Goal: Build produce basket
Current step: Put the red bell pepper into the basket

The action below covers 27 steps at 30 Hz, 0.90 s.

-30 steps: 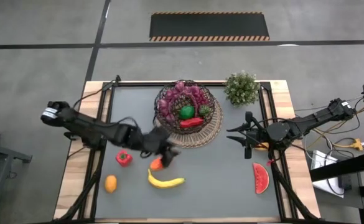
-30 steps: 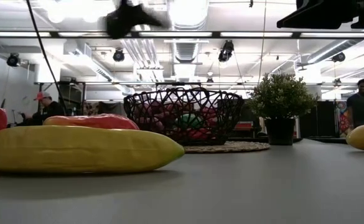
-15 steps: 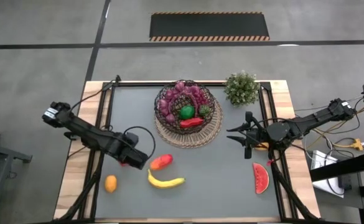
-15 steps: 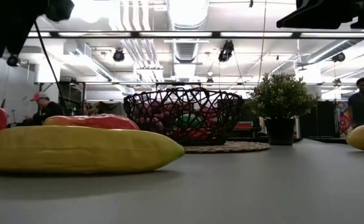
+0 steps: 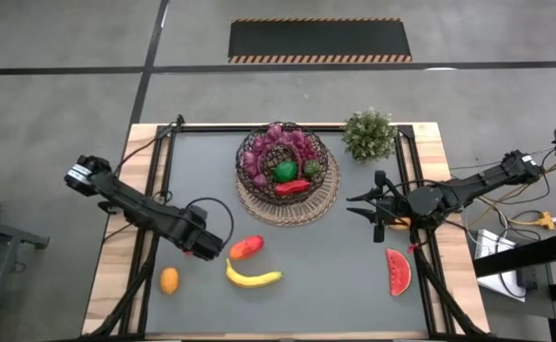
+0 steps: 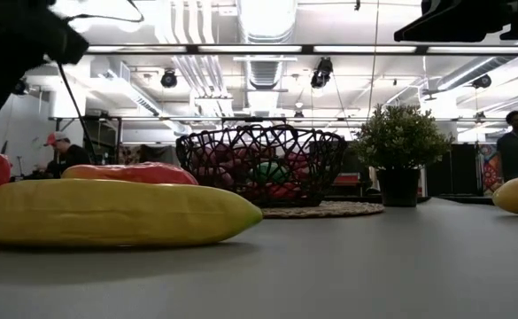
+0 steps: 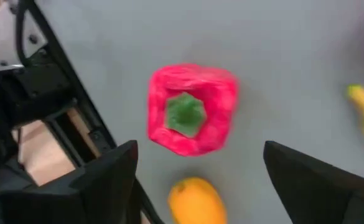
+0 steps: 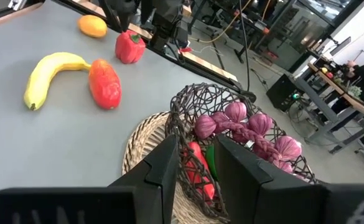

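Note:
The dark wire basket (image 5: pixel 285 171) stands on its round woven mat (image 5: pixel 327 195) at the far middle, holding purple onions, a green lime and a red pepper. A red bell pepper (image 7: pixel 191 109) stands on the table, stem up. My left gripper (image 7: pixel 200 149) hangs above it, pointing down, open wide, and hides it in the high view (image 5: pixel 200 249). On the table lie a red-orange mango, a banana (image 5: pixel 253 277), an orange (image 5: pixel 168 280) and a watermelon slice (image 5: pixel 398 271). My right gripper (image 5: pixel 355 205) waits right of the basket, slightly open and holding nothing.
A bushy potted plant (image 5: pixel 369 135) stands at the far right of the grey mat. A yellow piece (image 5: pixel 399 224) lies under the right arm. Black frame rails run along both side edges of the table. People show in the room beyond.
My left gripper has swung from over the red-orange mango toward the table's left edge, tipped to point straight down, and sunk over the red bell pepper, which it now hides in the high view. The red-orange mango now shows in full.

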### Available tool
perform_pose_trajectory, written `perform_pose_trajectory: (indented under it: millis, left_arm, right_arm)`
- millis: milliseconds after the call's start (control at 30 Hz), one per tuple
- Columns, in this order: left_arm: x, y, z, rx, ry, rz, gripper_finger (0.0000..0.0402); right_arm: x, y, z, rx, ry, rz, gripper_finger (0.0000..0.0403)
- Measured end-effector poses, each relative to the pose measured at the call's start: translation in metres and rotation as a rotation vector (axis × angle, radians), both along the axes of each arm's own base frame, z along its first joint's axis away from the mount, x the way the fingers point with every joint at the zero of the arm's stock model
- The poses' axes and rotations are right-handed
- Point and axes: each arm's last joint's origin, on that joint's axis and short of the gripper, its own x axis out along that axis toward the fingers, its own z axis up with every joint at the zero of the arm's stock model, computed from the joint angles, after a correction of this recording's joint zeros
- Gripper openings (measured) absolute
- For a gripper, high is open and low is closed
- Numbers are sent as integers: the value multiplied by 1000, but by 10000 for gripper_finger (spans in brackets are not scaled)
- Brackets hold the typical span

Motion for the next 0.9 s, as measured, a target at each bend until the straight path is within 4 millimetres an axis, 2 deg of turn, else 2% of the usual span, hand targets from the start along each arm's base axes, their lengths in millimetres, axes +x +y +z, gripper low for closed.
perform_pose_trajectory:
  millis: [200, 667, 900]
  left_arm:
    - [-7, 2, -20, -26, 59, -17, 331]
    - [-12, 4, -54, -38, 34, -21, 329]
    - [-10, 4, -55, -48, 18, -25, 277]
  right_arm:
    - [0, 0, 0, 0, 0, 1, 93]
    - [0, 0, -1, -2, 7, 3, 93]
    - [0, 0, -1, -2, 7, 3, 93]
